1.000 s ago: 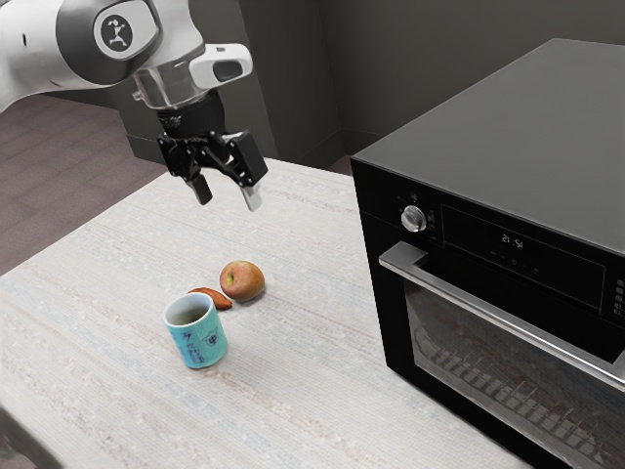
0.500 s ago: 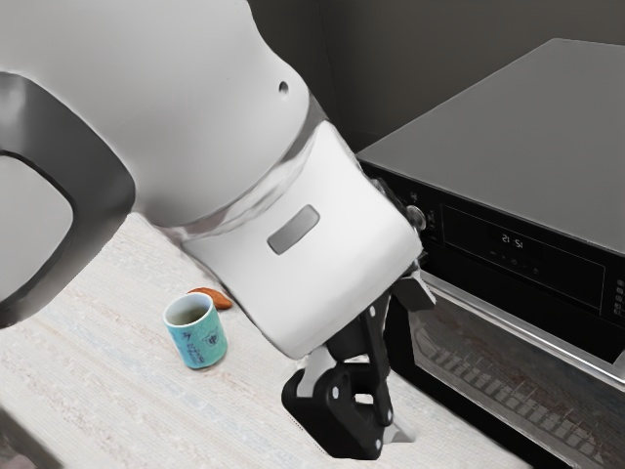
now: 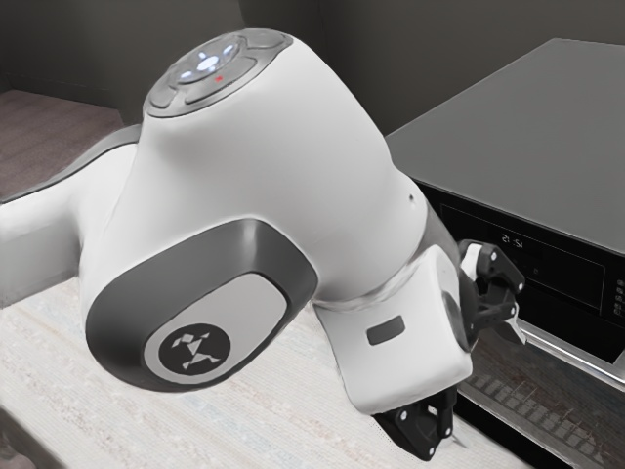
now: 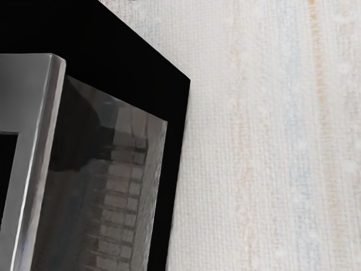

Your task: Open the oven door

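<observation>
A pale table (image 3: 83,366) is seen in the exterior view, its surface marked by a fine weave and by soft streaks. In the wrist view the streaks are shown more closely, tinted faint blue, pinkish and tan, and run roughly side by side. Beyond the table, at the exterior view's left, a brownish floor (image 3: 54,137) can be seen, and the background is closed off by a dark grey wall (image 3: 439,59)

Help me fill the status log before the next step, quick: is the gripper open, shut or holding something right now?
Gripper: open, fingers spread wide apart, holding nothing.
</observation>
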### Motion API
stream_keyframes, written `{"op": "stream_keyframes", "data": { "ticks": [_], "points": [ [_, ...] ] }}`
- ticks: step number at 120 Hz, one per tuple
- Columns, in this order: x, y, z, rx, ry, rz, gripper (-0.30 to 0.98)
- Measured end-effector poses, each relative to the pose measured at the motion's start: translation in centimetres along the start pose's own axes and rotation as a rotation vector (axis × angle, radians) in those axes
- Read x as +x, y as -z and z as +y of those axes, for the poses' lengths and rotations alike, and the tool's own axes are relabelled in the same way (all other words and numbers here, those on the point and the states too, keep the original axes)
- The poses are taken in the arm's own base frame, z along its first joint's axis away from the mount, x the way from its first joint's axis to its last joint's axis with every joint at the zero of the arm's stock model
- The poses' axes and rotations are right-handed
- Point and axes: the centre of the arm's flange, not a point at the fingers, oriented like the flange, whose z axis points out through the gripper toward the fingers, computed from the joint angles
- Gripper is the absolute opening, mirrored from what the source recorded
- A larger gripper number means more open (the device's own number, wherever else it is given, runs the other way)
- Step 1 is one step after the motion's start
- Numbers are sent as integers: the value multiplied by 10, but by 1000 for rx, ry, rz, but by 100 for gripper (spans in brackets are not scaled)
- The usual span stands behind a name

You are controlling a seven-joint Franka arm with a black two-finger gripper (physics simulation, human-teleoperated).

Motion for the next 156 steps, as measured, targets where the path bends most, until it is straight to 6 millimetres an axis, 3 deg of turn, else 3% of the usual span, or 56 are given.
{"op": "stream_keyframes", "data": {
  "ticks": [17, 65, 100, 107, 110, 114, 116, 117, 118, 120, 122, 124, 126, 128, 132, 135, 139, 143, 148, 152, 156],
  "points": [
    [-16, -13, -18, 15, -43, 12, 69],
    [-27, -44, -38, 22, -169, 37, 69],
    [-33, -63, -40, 9, -218, 42, 69],
    [-40, -66, -18, 0, -226, -14, 71],
    [-36, -46, 16, 33, -248, -87, 62],
    [13, 27, 113, 163, -352, -185, 61],
    [37, 75, 164, 262, -398, -218, 62],
    [50, 109, 191, 334, -419, -228, 62],
    [61, 144, 215, 409, -432, -232, 63],
    [70, 229, 238, 553, -406, -233, 63],
    [62, 296, 237, 635, -335, -228, 64],
    [33, 348, 208, 673, -215, -232, 64],
    [-4, 371, 164, 659, -90, -239, 65],
    [-52, 371, 102, 597, 36, -242, 65],
    [-142, 336, 4, 467, 247, -262, 65],
    [-200, 288, -52, 355, 371, -277, 66],
    [-258, 224, -98, 224, 503, -294, 66],
    [-300, 171, -120, 114, 614, -309, 67],
    [-348, 115, -128, -8, 748, -331, 67],
    [-379, 88, -127, -70, 845, -348, 67],
    [-395, 73, -125, -107, 919, -359, 68]
  ]
}}
